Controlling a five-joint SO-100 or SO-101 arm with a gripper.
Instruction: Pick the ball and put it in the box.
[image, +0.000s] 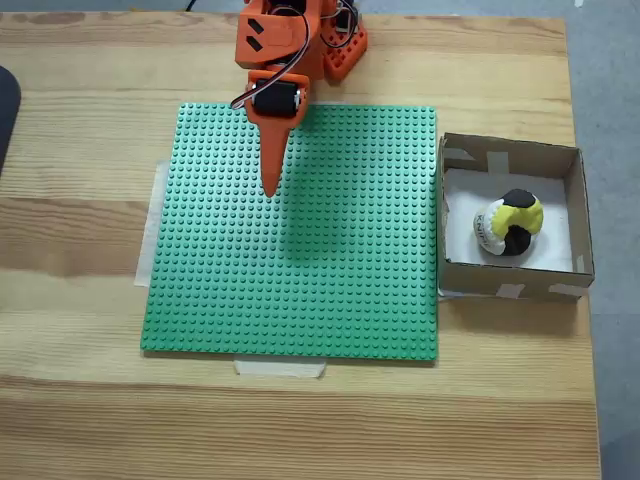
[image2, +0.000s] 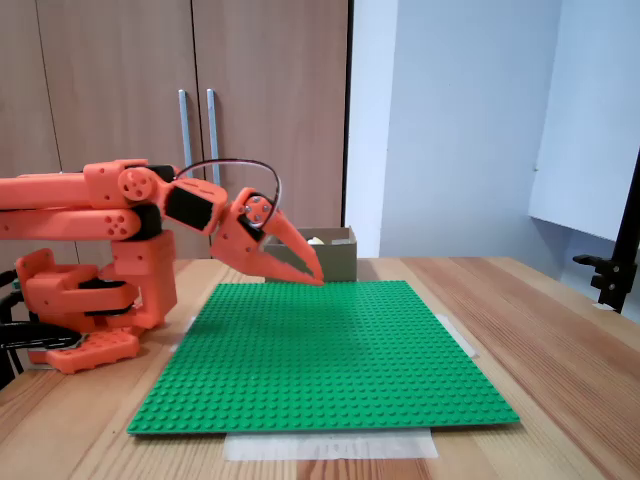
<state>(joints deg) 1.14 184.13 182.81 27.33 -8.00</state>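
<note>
Orange jaws closed, empty, above green baseplate.

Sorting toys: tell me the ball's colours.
Yellow, black and white patches on the ball, clearest in a fixed view.

An indoor hobby or office-type workspace, set up for small-robot trials. The surface is a pale wooden tabletop with visible grain, and a green studded baseplate is fixed to it with strips of pale tape at its near and left edges. Behind the baseplate, in a fixed view, stand wood-veneer cupboard doors with two vertical metal handles, and to the right of these a plain white wall. An orange 3D-printed arm is mounted at the baseplate's left edge in that view. At the right of the baseplate, a black stand is clamped to the surface's edge.
</note>
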